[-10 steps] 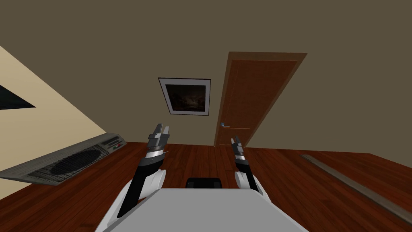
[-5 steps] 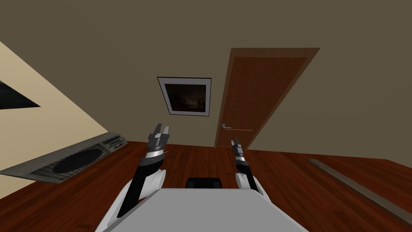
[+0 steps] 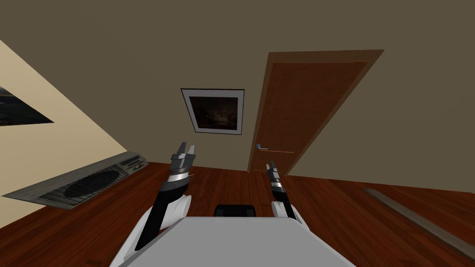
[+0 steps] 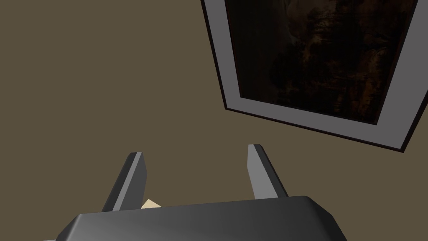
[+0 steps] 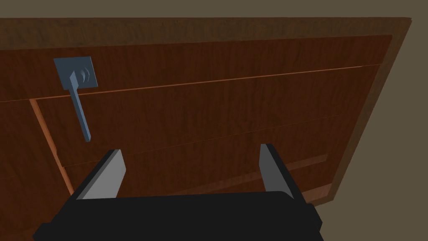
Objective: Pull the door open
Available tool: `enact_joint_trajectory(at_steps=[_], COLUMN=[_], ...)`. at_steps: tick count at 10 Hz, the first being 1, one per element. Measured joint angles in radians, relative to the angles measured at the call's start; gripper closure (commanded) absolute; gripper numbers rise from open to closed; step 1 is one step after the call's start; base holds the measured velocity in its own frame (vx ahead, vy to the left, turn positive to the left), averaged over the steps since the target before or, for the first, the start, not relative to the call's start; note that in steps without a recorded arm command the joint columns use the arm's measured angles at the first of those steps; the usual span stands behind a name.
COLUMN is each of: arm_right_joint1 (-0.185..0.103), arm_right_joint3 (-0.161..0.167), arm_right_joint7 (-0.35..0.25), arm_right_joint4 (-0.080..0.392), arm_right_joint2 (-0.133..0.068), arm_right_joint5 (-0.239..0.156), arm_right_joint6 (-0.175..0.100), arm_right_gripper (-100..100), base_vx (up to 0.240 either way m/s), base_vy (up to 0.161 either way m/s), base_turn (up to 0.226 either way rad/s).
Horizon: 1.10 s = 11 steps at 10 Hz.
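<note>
A brown wooden door (image 3: 306,106) stands shut in the far wall, right of centre in the head view. Its grey lever handle (image 3: 261,147) sits at the door's left edge. The right wrist view shows the door (image 5: 234,104) close ahead, and the handle (image 5: 79,98) lies beyond my left finger. My right gripper (image 3: 272,166) is open and empty, raised a short way before the door, apart from it. My left gripper (image 3: 185,149) is also open and empty, held up in front of the wall.
A framed dark picture (image 3: 215,111) hangs on the wall left of the door. A grey grilled unit (image 3: 79,183) lies at the foot of the left wall. A grey strip (image 3: 417,218) runs across the wooden floor at the right.
I have moved closer to the door; it looms larger and has shifted right in the head view. My right hand has turned slightly. Both grippers stay open.
</note>
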Motion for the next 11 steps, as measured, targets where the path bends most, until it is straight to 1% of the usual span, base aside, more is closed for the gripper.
enact_joint_trajectory(at_steps=[1, 3, 5, 6, 8, 9, 10, 11], arm_right_joint1=[-0.005, -0.019, -0.023, -0.030, -0.052, -0.051, -0.059, -0.063], arm_right_joint3=[-0.003, -0.006, -0.009, -0.011, -0.016, -0.017, -0.019, -0.020], arm_right_joint7=[-0.006, -0.015, -0.024, -0.028, -0.038, -0.042, -0.047, -0.050], arm_right_joint4=[0.022, 0.076, 0.117, 0.138, 0.203, 0.216, 0.245, 0.265], arm_right_joint2=[-0.006, -0.009, -0.016, -0.018, -0.025, -0.027, -0.031, -0.031], arm_right_joint5=[-0.002, -0.004, -0.007, -0.009, -0.012, -0.013, -0.014, -0.015], arm_right_joint6=[-0.002, -0.009, -0.015, -0.015, -0.026, -0.028, -0.033, -0.036], arm_right_gripper=[-100, -100, -100, -100, -100, -100, -100, -100], base_vx=[0.084, 0.092, 0.091, 0.093, 0.101, 0.084, 0.083, 0.088], base_vy=[-0.051, -0.041, -0.046, -0.054, -0.045, -0.042, -0.035, -0.038], base_turn=[0.063, 0.051, 0.048, 0.044, 0.048, 0.038, 0.045, 0.048])
